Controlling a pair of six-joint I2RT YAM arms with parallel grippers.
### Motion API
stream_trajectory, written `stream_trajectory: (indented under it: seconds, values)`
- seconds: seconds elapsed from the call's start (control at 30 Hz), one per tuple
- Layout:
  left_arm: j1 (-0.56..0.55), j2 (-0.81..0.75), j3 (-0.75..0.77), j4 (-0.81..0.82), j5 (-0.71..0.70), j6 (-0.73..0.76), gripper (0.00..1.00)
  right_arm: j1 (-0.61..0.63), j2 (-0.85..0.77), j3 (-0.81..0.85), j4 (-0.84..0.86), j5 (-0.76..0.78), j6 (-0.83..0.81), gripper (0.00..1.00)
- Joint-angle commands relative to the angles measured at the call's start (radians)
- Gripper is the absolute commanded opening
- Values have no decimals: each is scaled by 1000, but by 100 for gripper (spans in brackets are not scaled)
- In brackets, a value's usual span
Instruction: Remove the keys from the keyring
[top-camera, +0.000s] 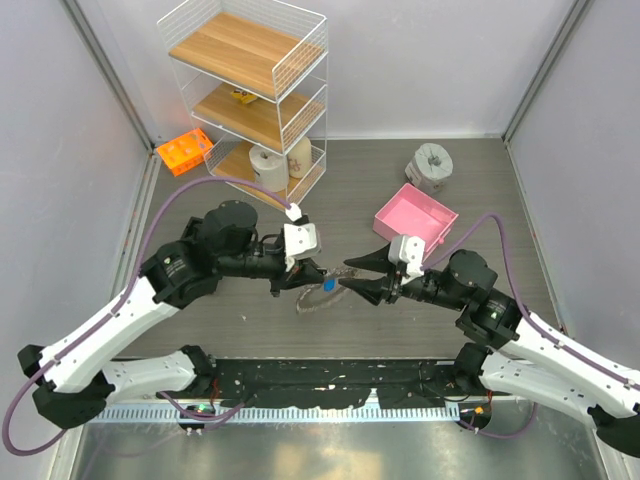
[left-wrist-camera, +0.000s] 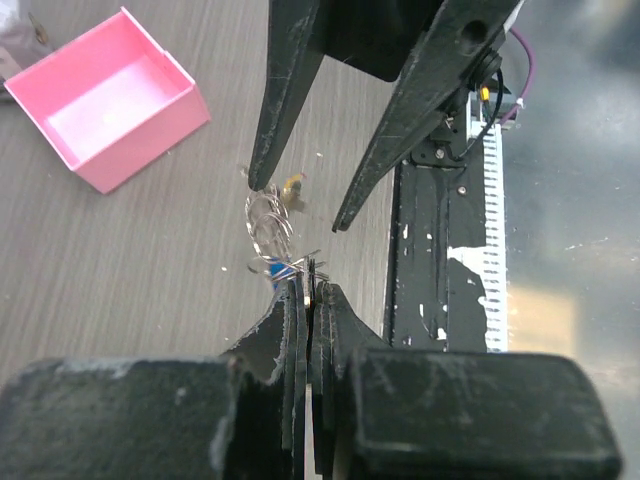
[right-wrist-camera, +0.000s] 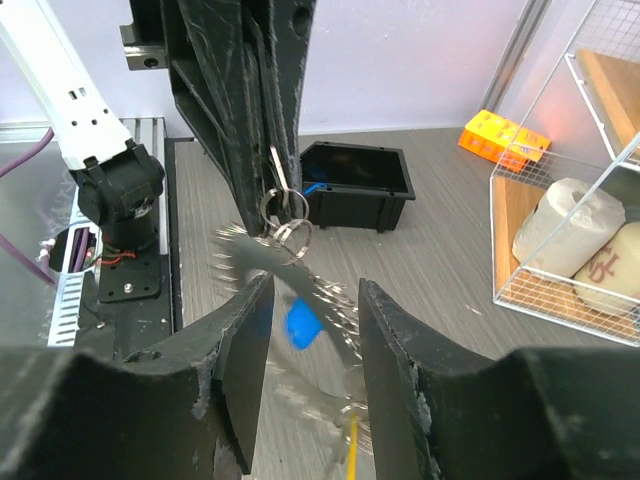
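A: L gripper (left-wrist-camera: 309, 285) status?
B: Fully closed, pinching the silvery rings at top of keyring (top-camera: 316, 303). Loop hangs below, mid-table (top-camera: 400, 165), betw. both arms. Contact w/ table: can't tell.
A: R gripper (right-wrist-camera: 315, 288)?
B: Jaws part-open, straddling keys (right-wrist-camera: 303, 325). Blue head sits betw. fingers, image blurred, no grip seen.
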Motion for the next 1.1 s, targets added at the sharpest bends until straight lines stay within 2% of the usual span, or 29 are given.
stream_trajectory:
  seconds: [0.0,0.27,0.47,0.7,1.07]
  values:
    - [0,-79,-44,168,38,51,0,2,-6,-9,97,-18,-58,45]
    - [0,-162,-149,235,87,96,0,2,-18,27,67,-145,-70,45]
    - [0,-188,-178,257,136,123,0,2,25,66,59,-242,-38,39]
    - [0,-220,-221,295,139,145,0,2,74,72,102,-294,11,33]
    - [0,-249,-257,315,216,208,0,7,105,56,148,-299,39,32]
